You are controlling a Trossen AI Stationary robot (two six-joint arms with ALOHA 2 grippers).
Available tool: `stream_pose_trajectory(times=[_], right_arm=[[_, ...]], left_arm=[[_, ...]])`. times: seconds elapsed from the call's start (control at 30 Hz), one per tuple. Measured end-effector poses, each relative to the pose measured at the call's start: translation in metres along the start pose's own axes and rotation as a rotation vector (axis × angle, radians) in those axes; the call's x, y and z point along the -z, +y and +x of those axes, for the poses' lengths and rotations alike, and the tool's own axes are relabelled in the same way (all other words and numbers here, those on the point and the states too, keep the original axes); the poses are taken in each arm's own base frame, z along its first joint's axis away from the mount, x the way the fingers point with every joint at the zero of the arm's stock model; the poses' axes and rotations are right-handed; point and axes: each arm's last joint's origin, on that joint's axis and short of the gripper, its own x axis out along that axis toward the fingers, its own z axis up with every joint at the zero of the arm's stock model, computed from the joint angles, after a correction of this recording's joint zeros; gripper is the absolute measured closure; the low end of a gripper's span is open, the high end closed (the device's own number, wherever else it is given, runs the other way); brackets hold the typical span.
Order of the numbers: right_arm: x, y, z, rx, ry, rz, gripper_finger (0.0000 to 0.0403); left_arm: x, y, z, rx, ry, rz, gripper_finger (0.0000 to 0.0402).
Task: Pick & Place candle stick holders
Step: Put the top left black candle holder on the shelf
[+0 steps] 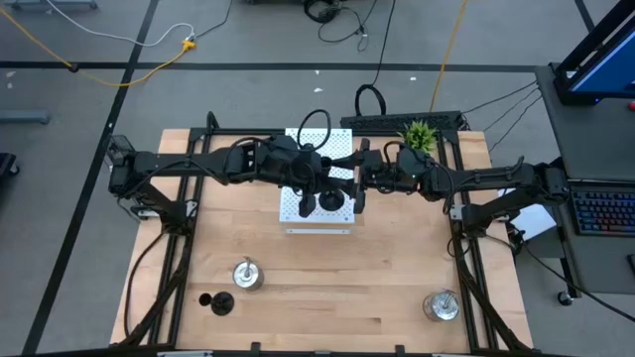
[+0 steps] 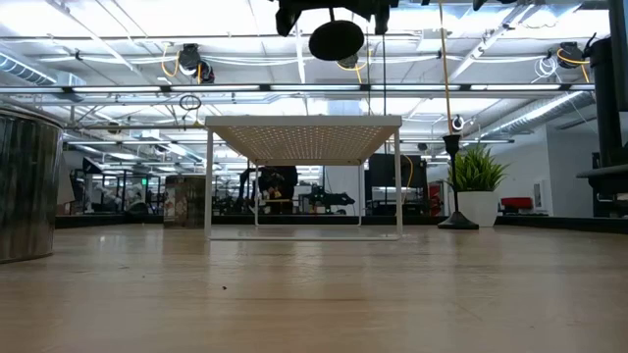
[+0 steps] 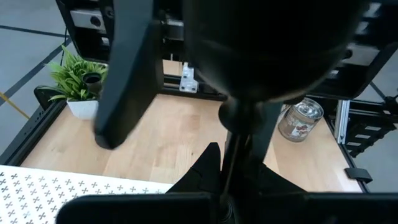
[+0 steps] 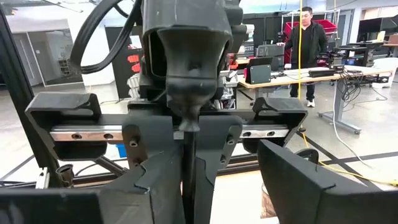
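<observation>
My left gripper (image 1: pixel 322 193) is shut on a black candle stick holder (image 1: pixel 333 198) above the white perforated board (image 1: pixel 317 223). The holder's round base (image 2: pixel 337 40) shows high in the low view. My right gripper (image 1: pixel 360 186) is open and faces the left gripper. One of its fingers (image 3: pixel 124 81) stands beside the holder's base. Whether it touches the holder, I cannot tell. Another black holder (image 1: pixel 218 302) and a silver one (image 1: pixel 247 273) stand on their bases near the left front. A second silver holder (image 1: pixel 442 304) stands at the right front. A black holder (image 2: pixel 451 186) stands by the plant. My left gripper pinches the black holder's thin stem (image 3: pixel 233 142) between its two fingers. The stem also shows in the right wrist view (image 4: pixel 186 163). The round base (image 3: pixel 267 50) hangs below the fingers, toward the front. The holder is lifted clear of the board.
The white board stands on thin legs (image 2: pixel 208 181) at the table's middle back. A small green potted plant (image 1: pixel 419 134) stands at the far right. Bare wood lies in front of the board. A person (image 4: pixel 306 37) stands in the room beyond.
</observation>
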Motion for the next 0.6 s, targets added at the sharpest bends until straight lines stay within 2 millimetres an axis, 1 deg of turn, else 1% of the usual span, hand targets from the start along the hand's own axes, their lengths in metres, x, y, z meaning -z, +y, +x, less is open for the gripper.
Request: stream_pose_trajectory(times=[0.23, 0.37, 0.6], right_arm=[[0.000, 0.000, 0.000, -0.003, -0.002, 0.000, 0.0255], [0.001, 0.000, 0.000, -0.004, 0.005, 0.006, 0.0273], [0.001, 0.000, 0.000, -0.007, 0.008, 0.026, 0.0311]], left_arm=[[0.001, 0.001, 0.005, 0.006, -0.010, -0.002, 0.0391], [0.003, 0.002, 0.012, 0.011, -0.006, -0.004, 0.0391], [0.003, 0.001, 0.012, 0.024, -0.003, -0.008, 0.0391]])
